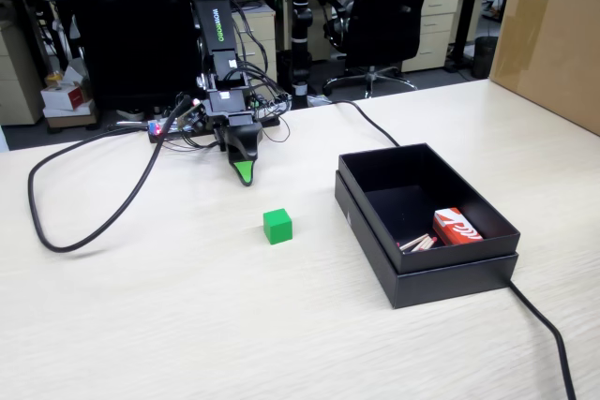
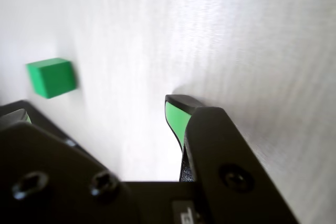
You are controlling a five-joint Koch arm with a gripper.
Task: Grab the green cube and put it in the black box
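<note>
Black box point(image 1: 441, 274): one, nearest, open on the table point(image 1: 169, 325), one red-and-white packet point(image 1: 457, 227) inside.
Green cube point(image 1: 277, 226): one, on bare tabletop, left of the box, well apart.
Gripper point(image 1: 245, 173): one, beyond the cube, jaws spread, holding nothing, tip at the table.
Brown carton point(image 1: 553, 35): one, far right.
</note>
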